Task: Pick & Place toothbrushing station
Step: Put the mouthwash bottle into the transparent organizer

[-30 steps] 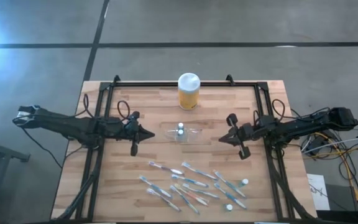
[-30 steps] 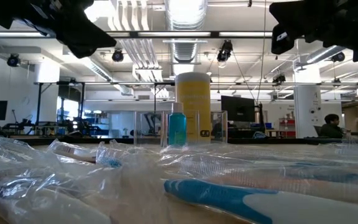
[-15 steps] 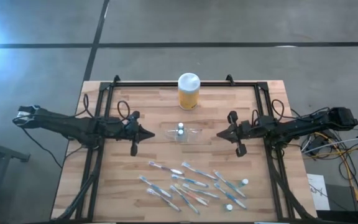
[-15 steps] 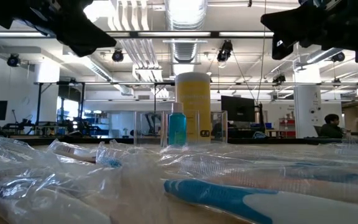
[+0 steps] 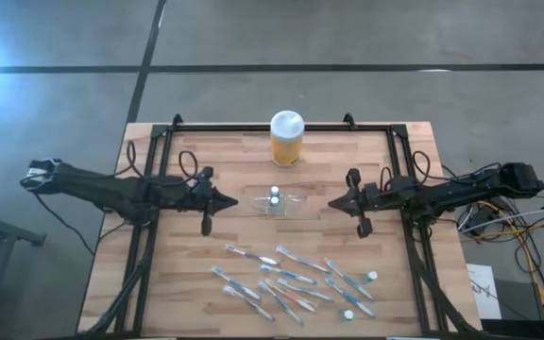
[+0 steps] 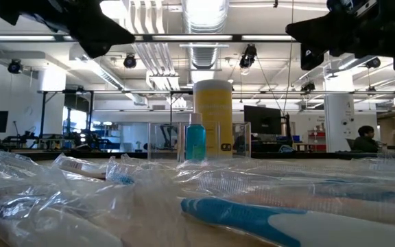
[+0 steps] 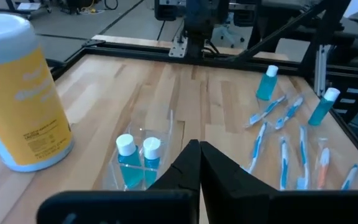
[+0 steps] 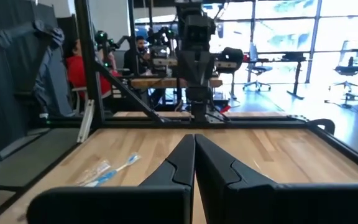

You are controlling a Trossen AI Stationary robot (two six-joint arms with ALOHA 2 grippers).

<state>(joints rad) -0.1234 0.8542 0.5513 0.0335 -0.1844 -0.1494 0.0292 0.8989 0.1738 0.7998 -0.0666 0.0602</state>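
Note:
The see-through holder [image 5: 281,202] stands at the table's middle with two white-capped blue tubes [image 5: 274,195] upright in it. It also shows in the left wrist view [image 7: 143,163] and the low view [image 6: 199,143]. Several toothbrushes [image 5: 289,279] in clear wrappers lie loose near the front edge, with two small tubes [image 5: 372,277] among them. My left gripper [image 5: 237,200] is shut and empty, hovering left of the holder and pointing at it. My right gripper [image 5: 331,204] is shut and empty, hovering right of the holder and pointing at it.
A tall yellow jar [image 5: 286,139] with a white lid stands behind the holder, near the far edge. A black frame [image 5: 253,127] runs along the table's sides. People sit in the room beyond the table [image 8: 82,68].
My right gripper has moved a little toward the table's left, closer to the holder, still shut. My left gripper has edged slightly toward the holder. The holder, tubes and toothbrushes have stayed where they were.

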